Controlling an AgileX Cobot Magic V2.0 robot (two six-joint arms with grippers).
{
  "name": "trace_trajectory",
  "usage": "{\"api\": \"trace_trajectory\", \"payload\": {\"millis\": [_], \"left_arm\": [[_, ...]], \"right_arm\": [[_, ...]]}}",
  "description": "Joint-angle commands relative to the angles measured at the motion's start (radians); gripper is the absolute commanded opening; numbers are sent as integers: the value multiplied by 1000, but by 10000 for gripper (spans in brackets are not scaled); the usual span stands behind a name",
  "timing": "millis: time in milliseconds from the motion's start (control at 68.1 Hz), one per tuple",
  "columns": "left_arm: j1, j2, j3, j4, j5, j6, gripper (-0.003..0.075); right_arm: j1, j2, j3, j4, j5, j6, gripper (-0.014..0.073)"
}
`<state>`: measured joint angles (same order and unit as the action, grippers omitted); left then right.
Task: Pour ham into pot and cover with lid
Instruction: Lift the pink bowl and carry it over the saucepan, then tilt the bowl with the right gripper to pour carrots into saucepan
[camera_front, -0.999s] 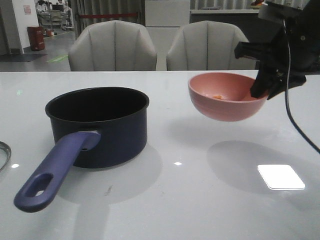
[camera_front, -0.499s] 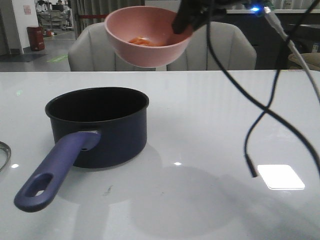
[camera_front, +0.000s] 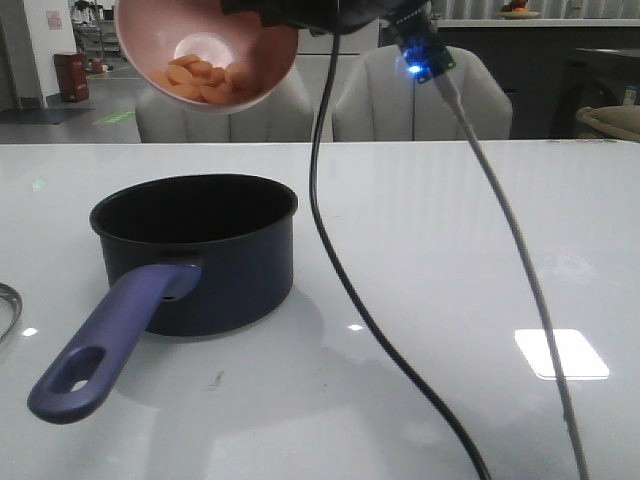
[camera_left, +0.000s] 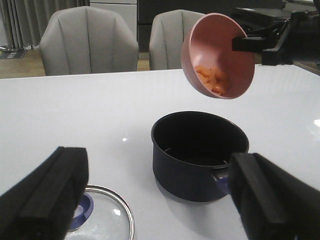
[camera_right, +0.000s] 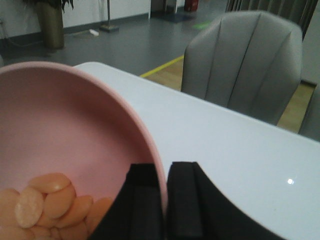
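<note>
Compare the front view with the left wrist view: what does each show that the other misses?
Front only: the pot's whole handle and hanging cables. Left wrist only: most of the lid lying on the table and the open left gripper. Both: the tilted bowl with ham above the pot, and two chairs.

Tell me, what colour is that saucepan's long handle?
Blue-purple, on the dark navy saucepan's long handle; clearest in the front view.

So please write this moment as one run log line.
right gripper: shut on bowl | bowl: tilted above pot | ham: in bowl | lid: on table
</note>
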<state>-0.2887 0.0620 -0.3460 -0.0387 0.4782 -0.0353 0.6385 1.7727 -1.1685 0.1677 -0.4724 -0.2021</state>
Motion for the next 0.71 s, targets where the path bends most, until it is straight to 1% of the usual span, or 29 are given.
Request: {"api": "trace_trajectory", "payload": {"millis": [0, 59, 73, 88, 132, 147, 162, 176, 191, 206, 220, 235, 250, 264, 338, 426, 470, 485, 499, 514, 558, 573, 588, 602, 690], "left_arm": [[-7, 10, -25, -9, -79, -1, 617], [-7, 10, -25, -9, -79, -1, 617], [-7, 10, -25, -9, -79, -1, 617], [-7, 10, -25, -9, -79, -1, 617], [-7, 10, -25, -9, -79, -1, 617], [-7, 10, -25, -9, -79, -1, 617], [-7, 10, -25, -9, -79, -1, 617], [-7, 10, -25, -9, -79, -1, 617], [-7, 10, -25, -9, -79, -1, 617], [-7, 10, -25, -9, -79, -1, 617], [-7, 10, -25, -9, -79, -1, 617], [-7, 10, -25, -9, -79, -1, 617], [-7, 10, -25, -9, -79, -1, 617], [-7, 10, -25, -9, -79, -1, 617], [-7, 10, -25, -9, -79, -1, 617], [-7, 10, -25, -9, -79, -1, 617], [-7, 10, -25, -9, -79, -1, 617], [-7, 10, -25, -9, -79, -1, 617], [-7, 10, -25, -9, -79, -1, 617], [-7, 10, -25, -9, -79, -1, 617], [-7, 10, -25, -9, -79, -1, 617], [-7, 10, -25, -9, -79, -1, 617], [-7, 10, -25, -9, -79, -1, 617], [-7, 10, -25, -9, -79, -1, 617], [-7, 10, -25, -9, -79, -1, 617]], "right_arm": [[9, -11, -3, -8, -233, -104, 138], [17, 15, -2, -9, -268, -174, 138], [18, 18, -2, -9, -273, -174, 138], [22, 26, -2, -9, -287, -215, 138], [31, 41, -2, -9, -314, -274, 138], [35, 53, -2, -9, -337, -323, 138], [35, 53, -2, -9, -337, -323, 138], [45, 64, -2, -9, -362, -373, 138], [45, 64, -2, -9, -362, -373, 138], [53, 78, -2, -9, -389, -423, 138], [53, 78, -2, -9, -389, -423, 138], [58, 86, -2, -9, -416, -475, 138], [60, 89, -2, -9, -422, -475, 138], [68, 96, -2, -9, -443, -527, 138], [79, 120, -2, -9, -507, -640, 138], [91, 155, -2, -9, -613, -779, 138], [94, 164, -2, -10, -649, -814, 138], [96, 172, -2, -10, -684, -849, 138], [96, 174, -2, -10, -694, -849, 138], [98, 180, -2, -14, -724, -885, 138], [99, 193, -2, -21, -776, -928, 138], [99, 203, -2, -30, -818, -953, 138], [99, 206, -2, -32, -818, -962, 138], [99, 209, -2, -37, -815, -1003, 138], [99, 219, -1, -46, -815, -1054, 138]]}}
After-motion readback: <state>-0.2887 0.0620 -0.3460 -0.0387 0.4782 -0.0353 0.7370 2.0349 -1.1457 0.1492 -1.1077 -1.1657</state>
